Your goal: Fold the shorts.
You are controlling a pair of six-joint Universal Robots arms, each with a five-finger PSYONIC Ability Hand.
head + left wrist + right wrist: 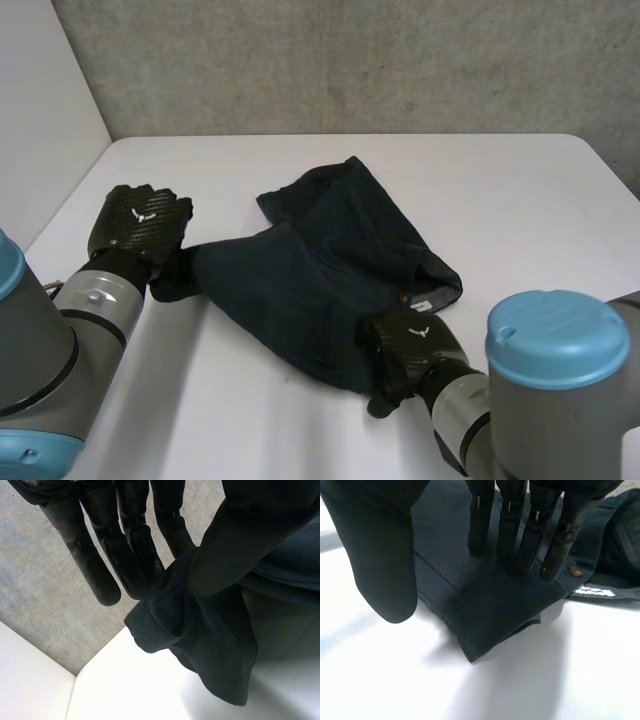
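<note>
Up close, the fingers (102,575) of the left hand (130,510) are straight and close together. With the thumb (225,550) they pinch a bunched corner of the dark shorts (200,640), which droops over the white table (150,695). The right hand (510,505) also has straight fingers, with the tips pressed side by side on the cloth near a button (574,570) and a white label (592,592). Its thumb hangs apart, beside the hem. Seen from the head view, the shorts lie crumpled mid-table, with the left hand at their left end and the right hand on their near edge.
</note>
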